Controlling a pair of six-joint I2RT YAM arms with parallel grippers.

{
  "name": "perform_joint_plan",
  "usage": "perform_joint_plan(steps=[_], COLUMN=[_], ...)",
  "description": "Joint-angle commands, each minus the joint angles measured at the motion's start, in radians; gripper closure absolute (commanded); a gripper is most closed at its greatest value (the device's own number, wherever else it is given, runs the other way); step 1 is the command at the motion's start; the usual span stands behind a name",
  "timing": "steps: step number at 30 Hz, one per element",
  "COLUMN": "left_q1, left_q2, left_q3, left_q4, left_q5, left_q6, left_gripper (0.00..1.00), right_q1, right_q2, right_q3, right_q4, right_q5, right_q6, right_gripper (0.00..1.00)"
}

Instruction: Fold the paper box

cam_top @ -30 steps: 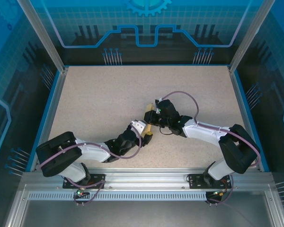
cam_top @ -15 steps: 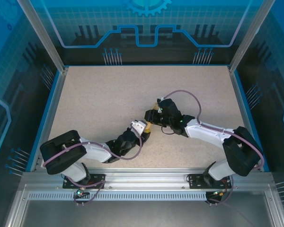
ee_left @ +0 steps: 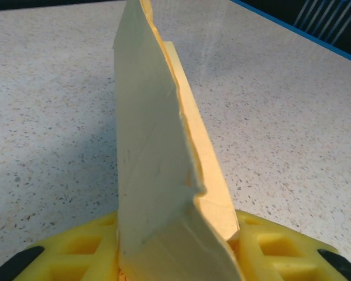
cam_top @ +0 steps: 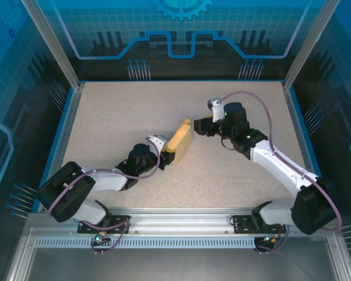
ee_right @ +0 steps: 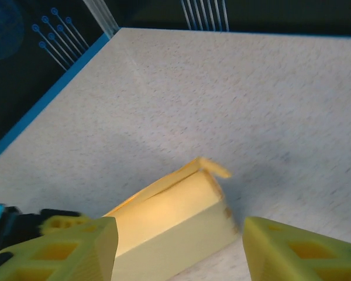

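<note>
The paper box (cam_top: 180, 140) is a pale yellow, flat, elongated card box near the middle of the table. Its near end sits between the yellow fingers (ee_left: 76, 257) of my left gripper (cam_top: 167, 154), which is shut on it. In the left wrist view the box (ee_left: 158, 152) rises on edge from the left gripper (ee_left: 175, 260), with a notched flap edge along its top. My right gripper (cam_top: 199, 126) hovers just right of the box's far end, open and clear of it. In the right wrist view the box (ee_right: 175, 216) lies beyond the spread right gripper (ee_right: 178, 252), a small tab sticking out at its far corner.
The speckled beige table (cam_top: 117, 117) has a raised blue rim (cam_top: 59, 146) on the left, back and right, with glass walls behind. Both arm bases are bolted to the metal rail (cam_top: 175, 225) at the near edge.
My right gripper has opened, let go of the box and drawn back up and to the right. My left gripper has shut on the box's near end and shifted left with it.
</note>
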Motion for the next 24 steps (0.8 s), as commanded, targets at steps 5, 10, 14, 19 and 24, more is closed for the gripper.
perform_joint_plan(steps=[5,10,14,19,24], left_q1=[0.075,0.141,0.16,0.168,0.167], left_q2=[-0.127,-0.169,-0.171,-0.167,-0.16], left_q3=[0.105,0.132,0.144,0.145,0.148], left_q4=[-0.228,-0.326,-0.351,-0.352,-0.346], left_q5=[0.281,0.351,0.386,0.404,0.405], left_q6=[0.167,0.206,0.212,0.21,0.204], left_gripper=[0.66,0.66,0.66,0.66,0.66], right_q1=[-0.093,-0.102,-0.115,-0.106,-0.092], right_q2=[0.141,0.164,0.204,0.292,0.328], right_q3=[0.089,0.112,0.151,0.254,0.296], right_q4=[-0.035,-0.107,-0.145,-0.251,-0.316], right_q5=[-0.253,-0.313,-0.366,-0.404,-0.393], right_q6=[-0.471,-0.659,-0.7,-0.756,-0.793], right_gripper=[0.42,0.42,0.41,0.44,0.52])
